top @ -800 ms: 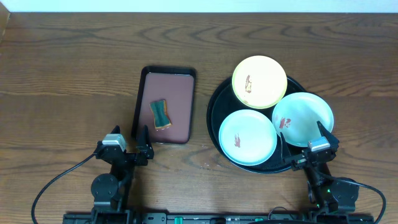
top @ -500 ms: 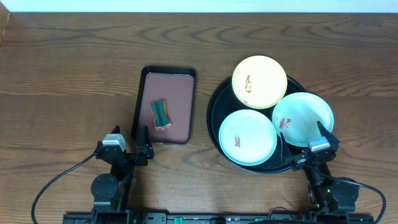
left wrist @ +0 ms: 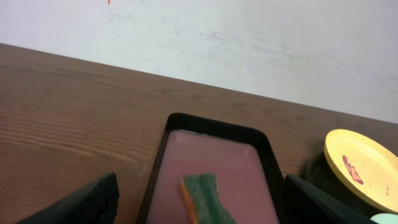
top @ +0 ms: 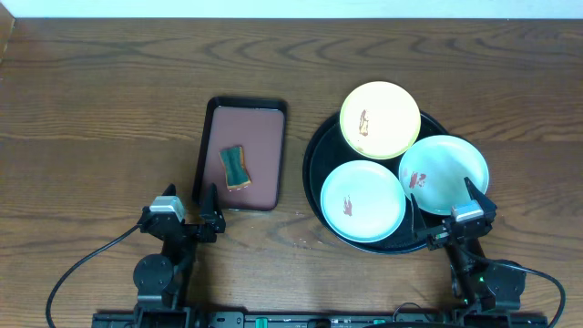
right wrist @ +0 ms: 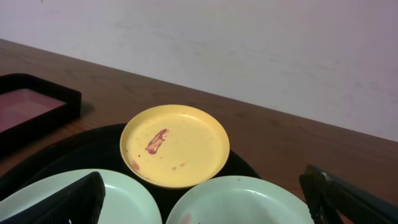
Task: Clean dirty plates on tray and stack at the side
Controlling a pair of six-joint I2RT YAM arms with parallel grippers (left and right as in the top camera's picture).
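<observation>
On the right part of the table I see the tray [top: 315, 159], round, glossy black, with a raised rim; three small shallow plates lie flat on it, face up and close together; the yellow plate [top: 380, 119] is at the far side, reaching over the rim, with a red-brown smear left of its middle; the nearer mint plate [top: 363, 200] has a smear near its middle; the other mint plate [top: 444, 174] lies to the right, partly over the rim, smeared near its left edge.

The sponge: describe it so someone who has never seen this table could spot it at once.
On the wooden table, find the small rectangular maroon tray beside the big round black tray. The sponge lies inside it. It is the only dark green oblong thing, orange-brown along one edge.
</observation>
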